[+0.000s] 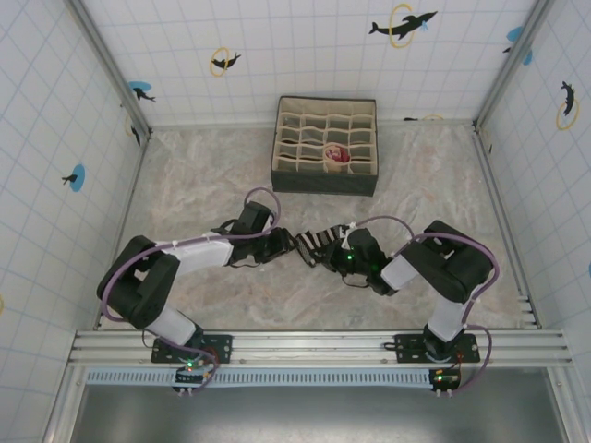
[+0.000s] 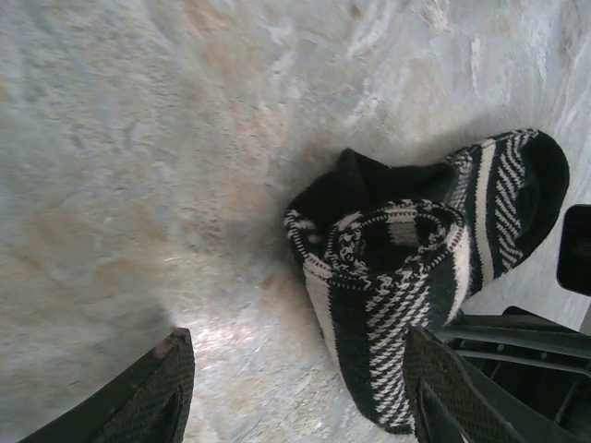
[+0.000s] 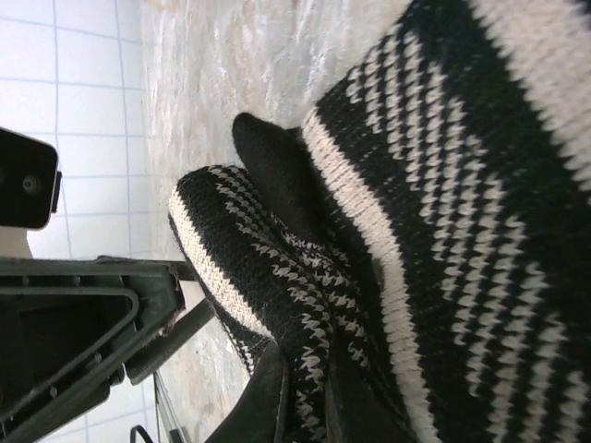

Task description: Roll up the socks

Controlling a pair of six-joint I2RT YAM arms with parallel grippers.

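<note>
- Black-and-white striped sock [image 2: 397,277] lies mid-table, half bunched, between the two arms.
- Right pincer [image 3: 305,374] is clamped on its fabric; left pincer [image 2: 295,351] stands open, one finger just beside the bunched end.
- Best, I'd judge: left grips the roll and turns it snugly while right anchors.
- Marbled table [image 1: 203,175] looks smooth; organiser box [image 1: 286,175] sits beyond, tiled wall [image 1: 277,46] behind.

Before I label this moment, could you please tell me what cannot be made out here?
Top view: striped sock mostly covered by left arm and right arm.
Top view: reddish item in organiser box, too small to identify.
Right wrist view: right fingers cut off by bottom edge, tips buried in sock.
Left wrist view: left fingers cut off below.
</note>
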